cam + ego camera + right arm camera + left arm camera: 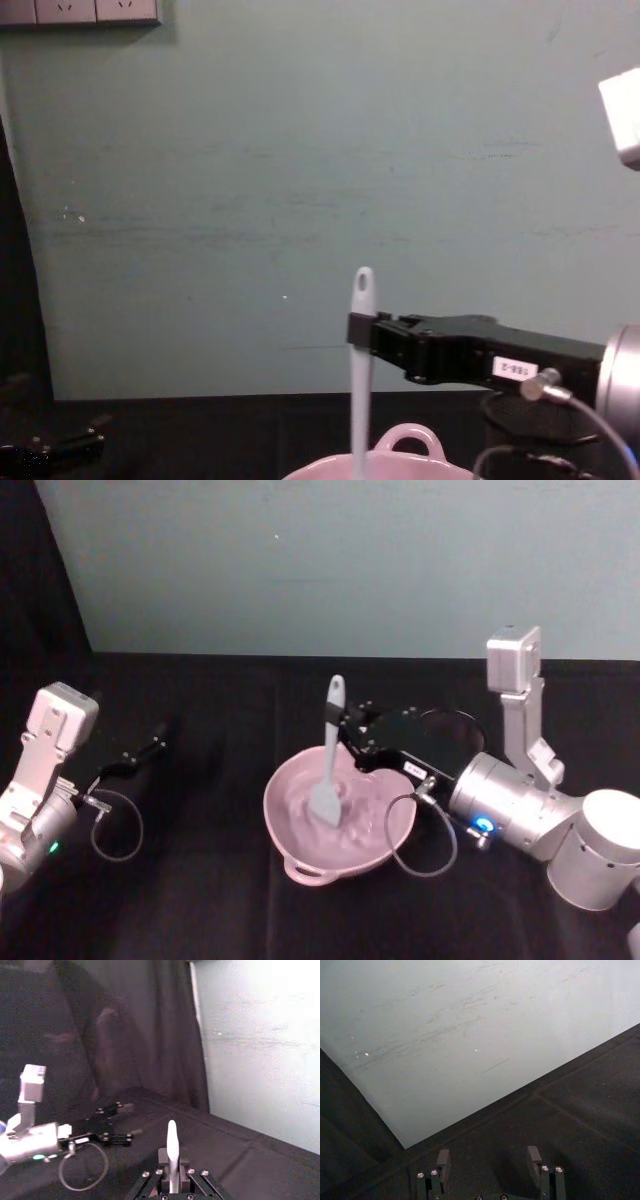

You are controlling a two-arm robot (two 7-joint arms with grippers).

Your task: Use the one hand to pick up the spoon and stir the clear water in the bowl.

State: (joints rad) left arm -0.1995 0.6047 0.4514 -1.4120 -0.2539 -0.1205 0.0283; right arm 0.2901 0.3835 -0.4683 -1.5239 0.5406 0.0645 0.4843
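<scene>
Against a pale wall, over the black tabletop [200,910], we are gripping the spoon [328,765] upright in our right hand [348,728], its blade dipping into the bowl [288,815]. The pickup looks done and stirring remains. Our left hand [150,748] is lying open, well apart.

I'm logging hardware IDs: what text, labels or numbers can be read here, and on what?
White label on the right gripper: dark print, too blurred to read.
On the spoon and bowl: no writing visible.
Nothing else legible.
</scene>
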